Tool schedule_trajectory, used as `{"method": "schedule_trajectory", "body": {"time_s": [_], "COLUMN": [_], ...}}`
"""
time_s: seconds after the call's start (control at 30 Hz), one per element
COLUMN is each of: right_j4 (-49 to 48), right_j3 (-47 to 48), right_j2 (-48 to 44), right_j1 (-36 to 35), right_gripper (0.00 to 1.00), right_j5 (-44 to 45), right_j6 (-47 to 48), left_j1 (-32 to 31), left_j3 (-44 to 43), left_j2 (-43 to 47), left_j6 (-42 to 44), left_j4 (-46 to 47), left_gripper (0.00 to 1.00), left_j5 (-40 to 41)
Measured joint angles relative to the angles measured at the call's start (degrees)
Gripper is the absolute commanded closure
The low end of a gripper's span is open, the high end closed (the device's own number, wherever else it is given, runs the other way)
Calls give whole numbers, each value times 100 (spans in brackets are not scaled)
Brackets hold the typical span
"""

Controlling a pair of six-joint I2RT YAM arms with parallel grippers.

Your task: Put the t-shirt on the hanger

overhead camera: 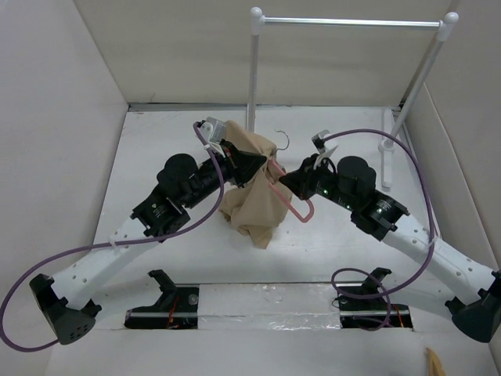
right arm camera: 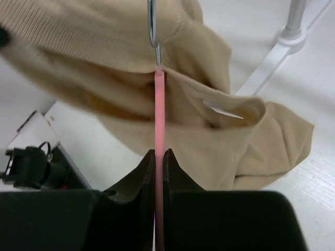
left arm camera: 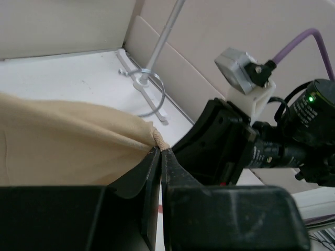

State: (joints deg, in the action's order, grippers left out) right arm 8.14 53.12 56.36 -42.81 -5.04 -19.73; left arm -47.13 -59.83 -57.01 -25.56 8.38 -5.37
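A tan t-shirt [overhead camera: 252, 192] hangs bunched above the middle of the table. My left gripper [overhead camera: 254, 164] is shut on a pinch of its ribbed edge [left arm camera: 157, 139], and the cloth stretches away to the left in the left wrist view. My right gripper [overhead camera: 286, 181] is shut on the thin pink hanger [overhead camera: 298, 208], whose bar runs up between the jaws [right arm camera: 158, 104] into the shirt's neck opening. The hanger's silver hook [right arm camera: 152, 23] pokes out past the ribbed collar [right arm camera: 78, 39] and also shows above the shirt from the top [overhead camera: 282, 141].
A white-posted rack with a metal rail [overhead camera: 348, 22] stands at the back, one post [overhead camera: 252, 78] right behind the shirt and its right foot [overhead camera: 386, 145] beside my right arm. White walls close in the table on three sides.
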Motion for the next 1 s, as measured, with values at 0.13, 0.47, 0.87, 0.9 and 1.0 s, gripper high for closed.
{"method": "schedule_trajectory", "body": {"time_s": [0.13, 0.47, 0.87, 0.9, 1.0], "right_j4": [-339, -1436, -2245, -2380, -2868], "right_j3": [186, 256, -407, -424, -483], "right_j2": [188, 796, -584, -581, -299], "right_j1": [122, 4, -166, -205, -334], "right_gripper": [100, 100, 100, 100, 100], "right_j5": [57, 76, 752, 750, 793], "right_j6": [-13, -155, -173, -190, -249], "left_j1": [0, 0, -2, -2, -4], "left_j3": [96, 125, 404, 391, 391], "left_j2": [203, -37, 195, 149, 9], "left_j6": [-9, -15, -9, -2, 13], "left_j4": [-57, -125, -275, -236, -114], "left_gripper": [100, 100, 100, 100, 100], "left_j5": [61, -195, -195, -240, -334]}}
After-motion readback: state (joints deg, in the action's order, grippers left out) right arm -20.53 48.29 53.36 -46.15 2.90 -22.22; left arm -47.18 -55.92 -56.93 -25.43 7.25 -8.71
